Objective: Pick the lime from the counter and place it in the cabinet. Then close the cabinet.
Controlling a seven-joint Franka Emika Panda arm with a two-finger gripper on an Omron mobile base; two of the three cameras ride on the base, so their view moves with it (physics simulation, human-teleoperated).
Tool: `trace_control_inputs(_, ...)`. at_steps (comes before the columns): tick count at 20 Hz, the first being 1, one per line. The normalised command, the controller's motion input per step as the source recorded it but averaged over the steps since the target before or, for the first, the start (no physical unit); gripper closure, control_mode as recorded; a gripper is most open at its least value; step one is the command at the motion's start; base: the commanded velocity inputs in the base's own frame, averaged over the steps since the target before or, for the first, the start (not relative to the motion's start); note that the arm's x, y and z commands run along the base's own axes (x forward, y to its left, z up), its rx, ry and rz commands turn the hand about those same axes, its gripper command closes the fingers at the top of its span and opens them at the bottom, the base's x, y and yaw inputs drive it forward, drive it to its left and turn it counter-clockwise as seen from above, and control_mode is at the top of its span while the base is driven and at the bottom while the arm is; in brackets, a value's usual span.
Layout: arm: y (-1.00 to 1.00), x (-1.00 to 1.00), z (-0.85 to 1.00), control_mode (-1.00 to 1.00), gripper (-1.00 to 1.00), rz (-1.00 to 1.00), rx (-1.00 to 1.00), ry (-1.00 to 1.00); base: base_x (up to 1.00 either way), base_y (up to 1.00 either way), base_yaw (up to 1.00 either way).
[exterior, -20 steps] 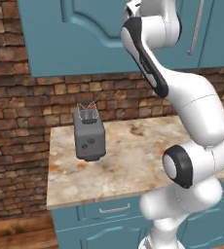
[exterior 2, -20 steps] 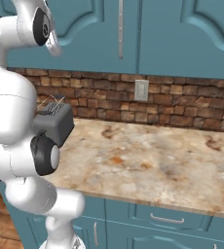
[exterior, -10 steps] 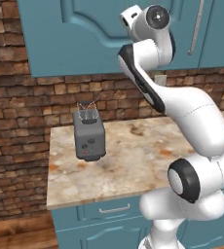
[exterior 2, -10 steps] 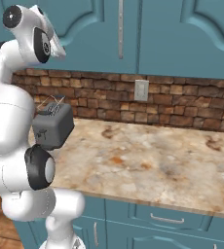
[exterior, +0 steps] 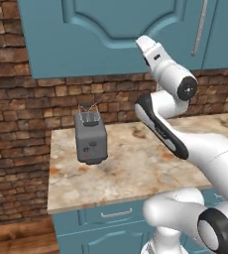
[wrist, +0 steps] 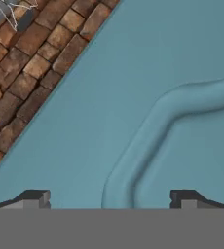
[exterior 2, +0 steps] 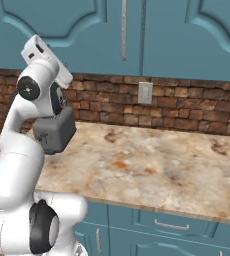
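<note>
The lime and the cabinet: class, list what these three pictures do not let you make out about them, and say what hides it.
- The lime: I cannot find it on the counter; the arm covers part of the slab in both base views.
- The cabinet interior: the doors look shut, so the shelf is hidden.
- Cabinet top: cut off by the upper edge.
- The gripper: hand view gives fingertips spread apart before the door panel, nothing between them.

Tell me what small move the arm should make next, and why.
Probably finish backing the gripper away from the cabinet. The hand view shows its fingertips spread, nothing between them, facing the door's raised panel. Both base views show the doors flush and shut, no lime on the counter, only a toaster, so the job looks done.
</note>
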Motion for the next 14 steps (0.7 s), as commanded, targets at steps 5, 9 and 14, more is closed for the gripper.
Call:
trace_control_inputs(5, -0.19, -1.00, -0.11, -1.00, -1.00, 0.11, 0.00, -0.23, 0.00, 0.00, 0.00)
trace_control_inputs(9, -0.09, -1.00, -0.02, -1.00, -1.00, 0.04, 0.00, -0.15, 0.00, 0.00, 0.00)
trace_control_inputs(14, -0.05, -1.00, 0.00, -1.00, -1.00, -0.01, 0.00, 0.00, 0.00, 0.00, 0.00)
